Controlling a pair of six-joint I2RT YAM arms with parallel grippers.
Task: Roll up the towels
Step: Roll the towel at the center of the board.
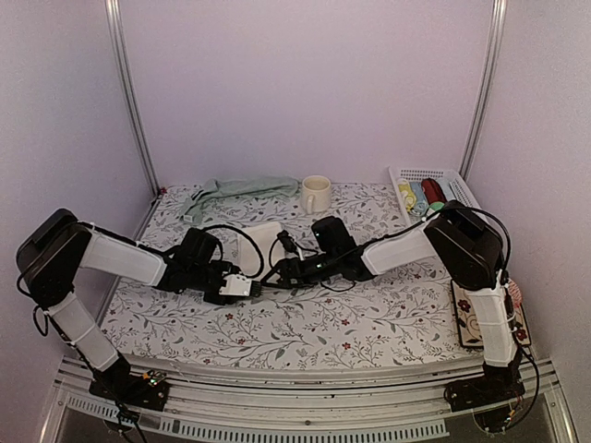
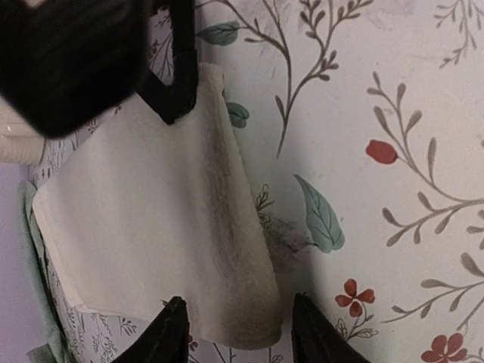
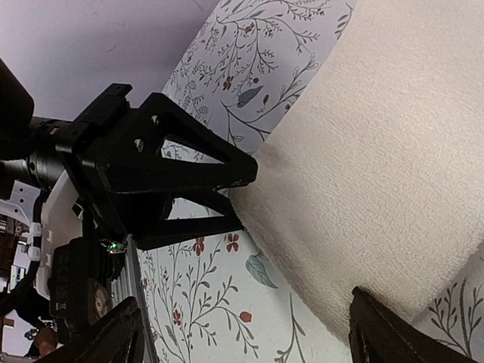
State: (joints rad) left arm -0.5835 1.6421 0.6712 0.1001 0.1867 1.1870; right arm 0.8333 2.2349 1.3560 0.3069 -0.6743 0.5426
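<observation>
Left end effector: left gripper (image 2: 238,302), fingers apart and nothing pinched. The near end of the cream towel (image 2: 151,219) lies in the gap, closer to one finger than the other.
Right end effector: right gripper (image 3: 246,299), spread wide and holding nothing, low over the same end of the towel from the opposite side.
Cream towel: flat and unrolled on the floral table cover (image 2: 393,91), mid-table between the two wrists.
Long axis: runs from the left gripper away toward the back of the table, so a roll would likely travel away from the arms.
Nearer arm: the left, by my reading. Its tips are at the hem, with the right gripper just beside.
Other towel: green towel (image 1: 235,187), bunched at the back left near the mug (image 1: 316,194), well apart from both grippers.
Left wrist view alone: a thicker, doubled-looking edge along one side of the cream towel.
Right wrist view alone: the left fingers (image 3: 189,170) meet the towel's edge. Whether one tip is under it, I cannot tell.
Top view alone: the basket (image 1: 459,175) at the back right. The grippers hide the towel's near end.
</observation>
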